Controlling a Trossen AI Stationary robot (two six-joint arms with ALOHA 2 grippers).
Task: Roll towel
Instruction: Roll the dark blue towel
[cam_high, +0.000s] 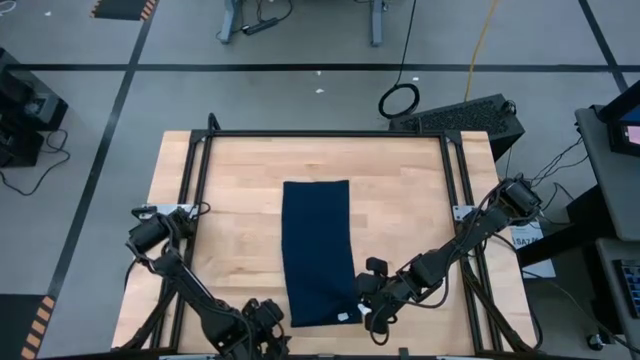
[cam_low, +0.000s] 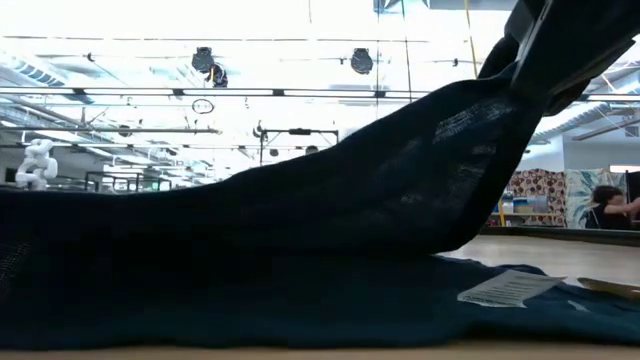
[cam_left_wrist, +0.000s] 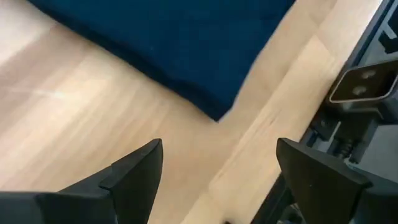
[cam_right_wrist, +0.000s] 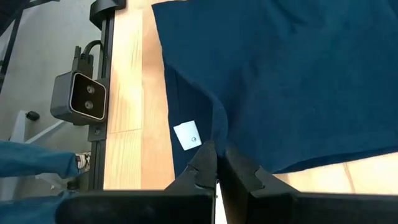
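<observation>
My right gripper (cam_right_wrist: 216, 163) has its jaws pressed together on the towel (cam_high: 318, 250), pinching a fold of the cloth at the near right corner. In the right wrist view the cloth rises in a crease straight up from the fingertips (cam_right_wrist: 205, 165), and the low view shows that corner lifted off the table (cam_high: 240, 175) in a slope up toward the gripper, with the rest of the cloth lying flat under it. The small white tag (cam_right_wrist: 187, 136) sits just beside the pinch, on the flat layer.

My left gripper (cam_left_wrist: 217, 171) has its jaws wide apart and holds nothing. It hovers over bare wood just off the towel's near left corner, apart from the cloth; I can see that corner (cam_left_wrist: 214, 112) ahead of the fingers (cam_left_wrist: 134, 168).

The towel itself lies lengthwise down the middle of the table, a long dark blue rectangle. Its far edge lies flat and square, well short of the table's far edge. Its near edge sits close to the table's near edge, so there is little bare wood on that side. Left and right of the towel I have wide strips of clear wood out to the black frame rails (cam_high: 195, 190) that run along both sides. Beyond the towel's far edge, the wood is open as well. A small camera (cam_right_wrist: 81, 96) is mounted on the rail close to the towel's pinched corner.
</observation>
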